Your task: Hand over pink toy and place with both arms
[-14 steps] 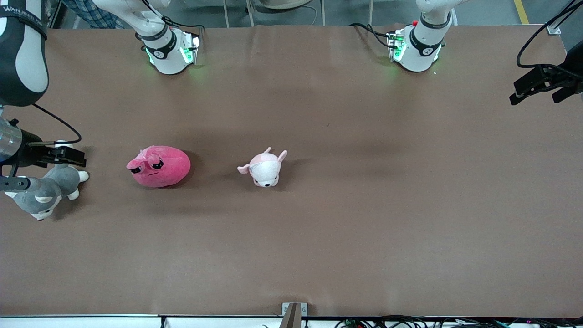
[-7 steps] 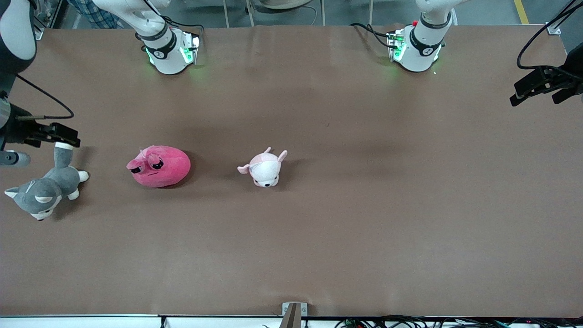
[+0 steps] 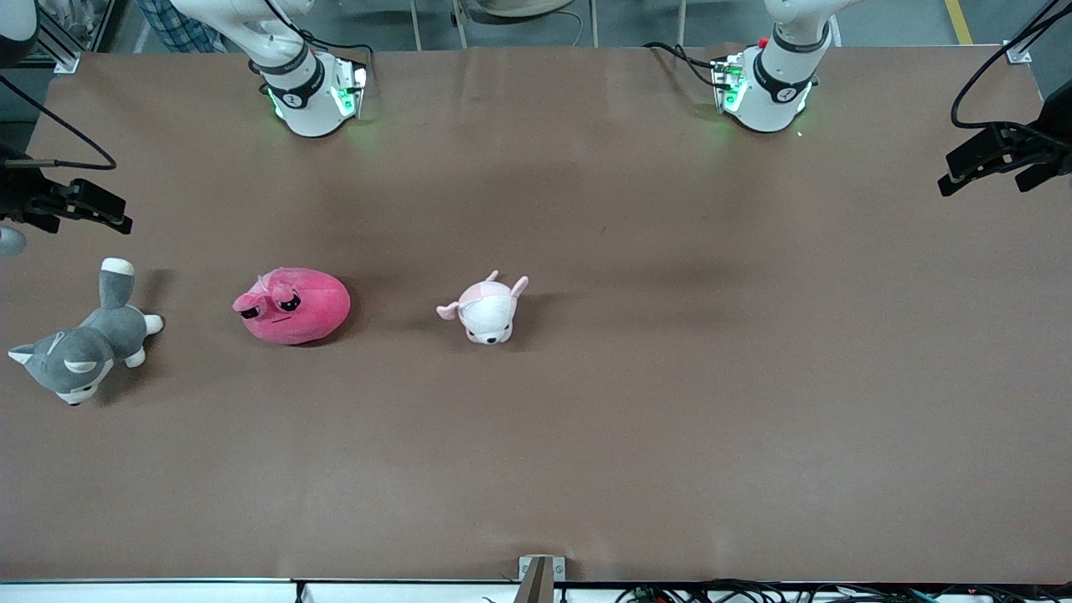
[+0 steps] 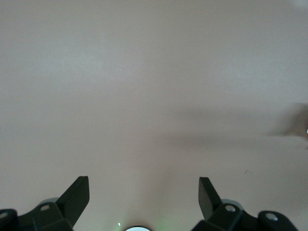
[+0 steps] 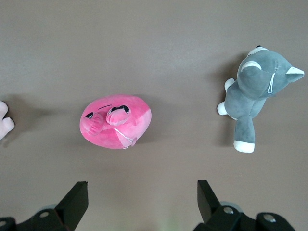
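The pink toy (image 3: 293, 306) is a round hot-pink plush with black droopy eyes, lying on the brown table toward the right arm's end. In the right wrist view the pink toy (image 5: 115, 121) sits a little ahead of the fingers. My right gripper (image 3: 90, 222) (image 5: 142, 197) hangs open and empty over bare table at the right arm's end, apart from every toy. At the left arm's end, my left gripper (image 3: 981, 180) (image 4: 143, 195) waits open over bare tabletop with nothing between its fingers.
A grey-and-white husky plush (image 3: 84, 347) (image 5: 255, 91) lies beside the pink toy at the right arm's end. A small pale pink-and-white puppy plush (image 3: 486, 311) sits near the table's middle. The two arm bases (image 3: 310, 92) (image 3: 766, 88) stand along the table's edge farthest from the front camera.
My right gripper has drawn away from above the husky's tail toward the bases' edge of the table, uncovering the tail. The toys and the left arm have not moved.
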`<state>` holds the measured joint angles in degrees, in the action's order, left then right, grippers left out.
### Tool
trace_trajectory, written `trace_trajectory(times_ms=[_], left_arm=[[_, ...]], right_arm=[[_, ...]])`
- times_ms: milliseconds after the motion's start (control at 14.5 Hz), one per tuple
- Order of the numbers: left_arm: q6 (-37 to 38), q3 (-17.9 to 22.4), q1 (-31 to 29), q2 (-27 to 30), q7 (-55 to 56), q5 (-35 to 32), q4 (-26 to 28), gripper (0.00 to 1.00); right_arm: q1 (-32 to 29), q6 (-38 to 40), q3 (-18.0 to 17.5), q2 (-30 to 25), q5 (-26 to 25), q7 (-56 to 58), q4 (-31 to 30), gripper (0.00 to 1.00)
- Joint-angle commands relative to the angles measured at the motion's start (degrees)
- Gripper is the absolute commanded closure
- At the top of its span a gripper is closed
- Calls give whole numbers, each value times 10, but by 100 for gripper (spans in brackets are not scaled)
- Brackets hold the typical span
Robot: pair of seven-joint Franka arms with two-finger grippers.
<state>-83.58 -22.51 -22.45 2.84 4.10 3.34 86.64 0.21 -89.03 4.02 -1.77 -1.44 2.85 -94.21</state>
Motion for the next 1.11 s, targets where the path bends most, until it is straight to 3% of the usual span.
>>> trace_trajectory(times_ms=[0,415,1037], left_arm=[[-6,38,33,1,-6,2,4,0],[-5,182,181,1,-5,2,4,0],[-4,201,203,1,-4,1,4,0]], right_arm=[[-6,-2,-6,-36,7,-5,-23,0],[-3,5,-7,-55,9,-6,-23,0],[-5,11,-6,-54,9,-5,-24,0]])
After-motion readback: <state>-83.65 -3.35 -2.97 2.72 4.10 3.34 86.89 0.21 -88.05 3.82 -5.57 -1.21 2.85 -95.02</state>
